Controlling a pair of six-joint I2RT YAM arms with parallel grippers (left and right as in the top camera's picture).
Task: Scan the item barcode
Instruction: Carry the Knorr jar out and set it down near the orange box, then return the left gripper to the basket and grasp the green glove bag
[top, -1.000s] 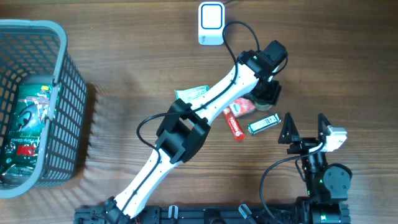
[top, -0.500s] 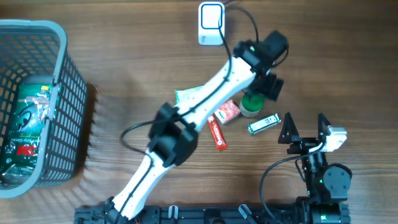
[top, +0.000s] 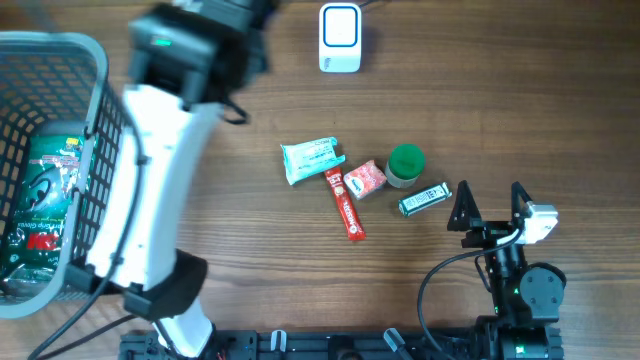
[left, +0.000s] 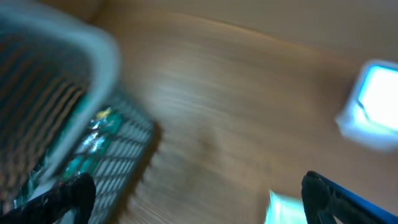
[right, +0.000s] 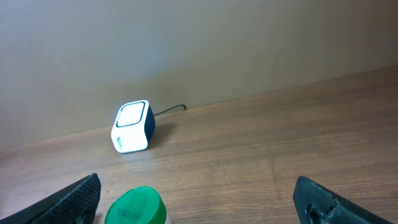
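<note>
The left arm's fingers (left: 68, 200) are seen spread wide in the left wrist view, with nothing held between them; that view is heavily blurred. In the overhead view the white left arm (top: 160, 150) is stretched above the grey plastic lattice basket (top: 60, 50), along the rim nearest the middle of the tabletop (top: 520, 90), and its fingers are cut off by the top edge. A green foil packet (top: 45, 190) is seen inside the basket. The right arm's fingers (top: 464, 205) are likewise held wide apart and empty, near the front edge.

The items to be scanned are gathered in a loose cluster at the middle of the tabletop, gripped by nothing. The round green-lidded jar (top: 405, 165) is stood upright, just beside a small red-and-white packet (top: 365, 179). A red stick sachet (top: 347, 203) and a mint-green flat pouch (top: 312, 160) are laid on the basket side of these. A small green-and-silver wrapped bar (top: 424, 199) is laid just beside the tip of one right finger.

The white box-shaped barcode scanner (top: 340, 38), cabled, is set at the far edge, well apart from the cluster
</note>
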